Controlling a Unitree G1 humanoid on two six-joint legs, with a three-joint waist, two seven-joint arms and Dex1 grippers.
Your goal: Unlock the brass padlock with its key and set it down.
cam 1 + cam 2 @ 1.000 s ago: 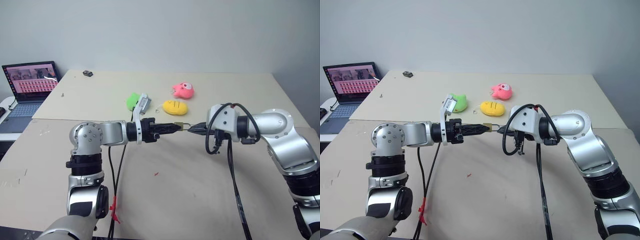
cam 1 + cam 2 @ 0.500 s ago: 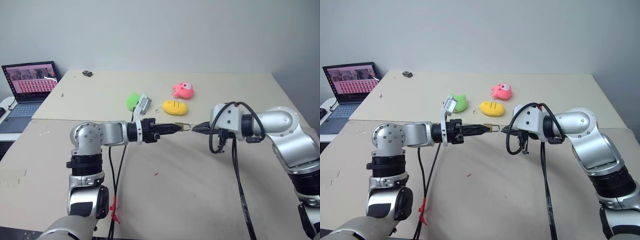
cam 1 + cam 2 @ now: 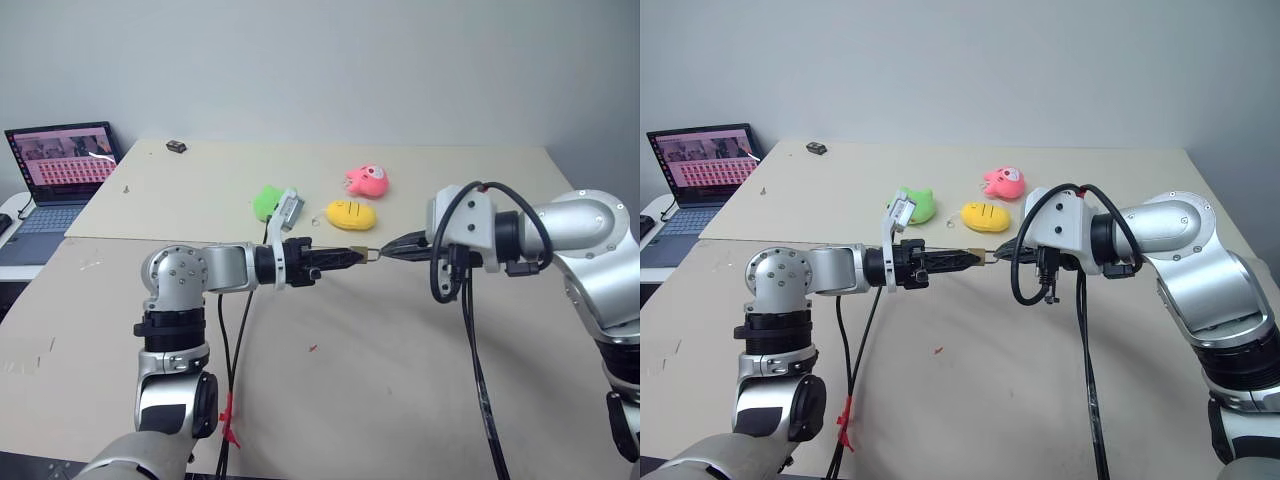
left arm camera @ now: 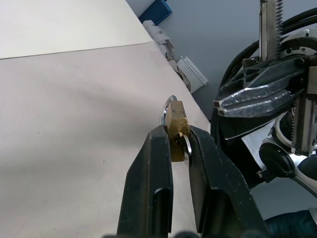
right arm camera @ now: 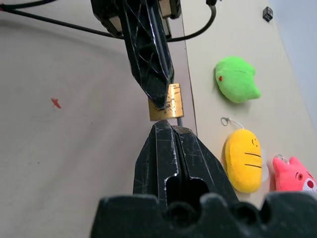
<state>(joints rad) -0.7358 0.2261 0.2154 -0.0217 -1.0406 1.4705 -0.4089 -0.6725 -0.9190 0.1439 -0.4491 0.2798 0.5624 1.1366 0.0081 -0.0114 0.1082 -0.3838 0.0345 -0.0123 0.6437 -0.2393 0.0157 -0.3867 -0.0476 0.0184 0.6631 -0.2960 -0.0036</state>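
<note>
Centre frame: left gripper (image 3: 352,255) pinches the brass padlock (image 4: 176,122); right gripper (image 3: 392,249), fingers pressed together, has risen slightly — key (image 4: 185,147) apparently seated, right fingertips at the shackle.

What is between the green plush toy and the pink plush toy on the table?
The yellow oval plush toy lies between the green plush toy and the pink plush toy, as the right wrist view shows.

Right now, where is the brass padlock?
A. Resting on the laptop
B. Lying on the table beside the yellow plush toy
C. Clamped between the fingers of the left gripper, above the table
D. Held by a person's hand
C: the brass padlock sits between the black fingers of the left gripper, held in the air above the table, with the shut right gripper at its end.
</note>
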